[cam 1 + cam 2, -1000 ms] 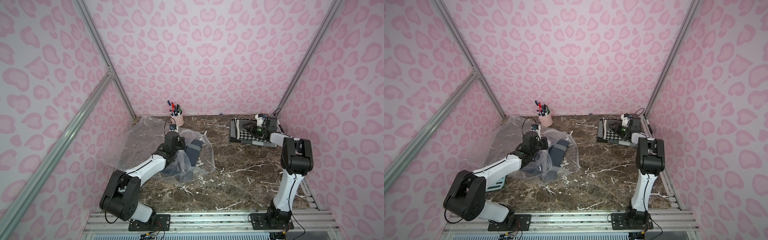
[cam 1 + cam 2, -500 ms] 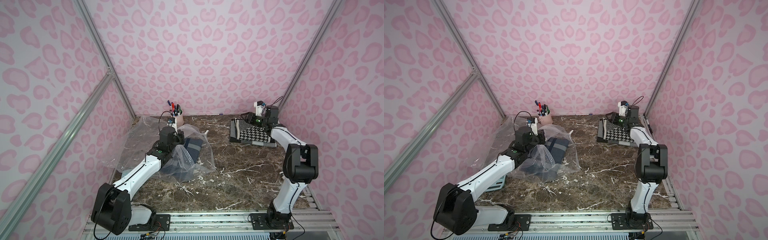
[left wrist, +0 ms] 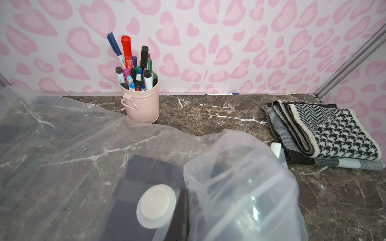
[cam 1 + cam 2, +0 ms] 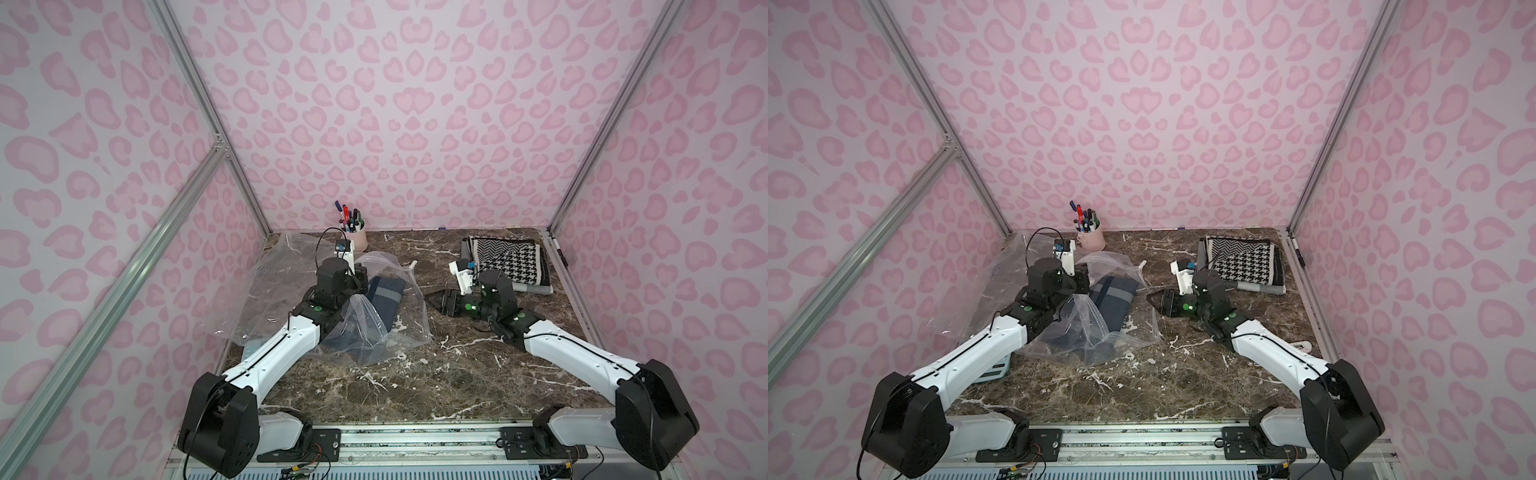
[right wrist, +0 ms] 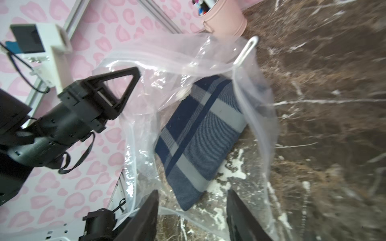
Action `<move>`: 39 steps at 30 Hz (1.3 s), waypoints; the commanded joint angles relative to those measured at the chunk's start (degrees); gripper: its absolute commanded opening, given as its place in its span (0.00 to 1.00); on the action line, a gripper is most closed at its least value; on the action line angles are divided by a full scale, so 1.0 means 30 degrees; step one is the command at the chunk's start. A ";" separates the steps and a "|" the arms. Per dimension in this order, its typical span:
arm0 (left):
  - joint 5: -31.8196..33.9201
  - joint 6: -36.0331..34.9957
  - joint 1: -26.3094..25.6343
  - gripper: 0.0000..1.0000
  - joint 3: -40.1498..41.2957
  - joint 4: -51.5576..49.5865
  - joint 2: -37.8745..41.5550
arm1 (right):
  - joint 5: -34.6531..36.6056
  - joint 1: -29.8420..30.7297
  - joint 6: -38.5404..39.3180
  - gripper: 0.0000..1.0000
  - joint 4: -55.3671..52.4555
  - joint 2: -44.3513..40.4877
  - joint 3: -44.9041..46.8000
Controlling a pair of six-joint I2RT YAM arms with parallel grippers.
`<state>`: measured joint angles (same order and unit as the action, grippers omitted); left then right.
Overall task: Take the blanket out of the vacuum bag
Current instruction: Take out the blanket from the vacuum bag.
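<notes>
The vacuum bag [image 4: 409,322] [image 4: 1133,328] lies crumpled at the table's middle left, with its round white valve disc [image 3: 155,203] facing up. Inside it lies the blanket [image 4: 384,297] [image 4: 1113,297] [image 5: 200,129], folded, navy with grey stripes. My left gripper [image 4: 360,277] [image 4: 1083,277] [image 3: 186,219] is shut on the bag's top layer and holds it lifted off the blanket. Right of the bag, my right gripper [image 4: 437,301] [image 4: 1156,302] [image 5: 193,219] hangs open well above the table. It faces the bag's open mouth and the blanket's near corner. The white slider clip [image 5: 246,50] sits on the zip edge.
A pink cup of markers [image 4: 356,239] stands at the back behind the bag. Folded houndstooth and grey blankets [image 4: 509,259] are stacked at the back right. The flatter part of the vacuum bag [image 4: 282,266] is spread along the left wall. A marker [image 4: 557,249] lies by the right wall.
My right arm left the folded stack at the back right and swung up to the left towards the bag's mouth, its jaws a little wider. My left gripper raised the bag's top layer.
</notes>
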<state>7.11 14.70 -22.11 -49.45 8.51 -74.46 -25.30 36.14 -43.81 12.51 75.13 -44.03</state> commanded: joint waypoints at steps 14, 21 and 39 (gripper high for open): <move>0.0335 0.0609 -0.0101 0.04 0.1601 0.0546 0.0209 | 0.3658 0.3783 -0.2008 0.75 0.5285 0.7673 -0.0845; 0.0401 0.0524 -0.0161 0.04 0.1597 0.0487 0.0037 | 0.2641 0.3736 -0.2964 0.79 0.8187 1.0821 -0.1403; 0.0383 0.0491 -0.0160 0.04 0.1601 0.0561 -0.0230 | 0.1461 0.3539 -0.3837 0.81 1.1210 1.3240 -0.2040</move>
<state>8.47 16.38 -22.57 -44.53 9.78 -75.00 -20.05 46.96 -54.46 43.83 114.28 -49.30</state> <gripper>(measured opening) 0.048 0.814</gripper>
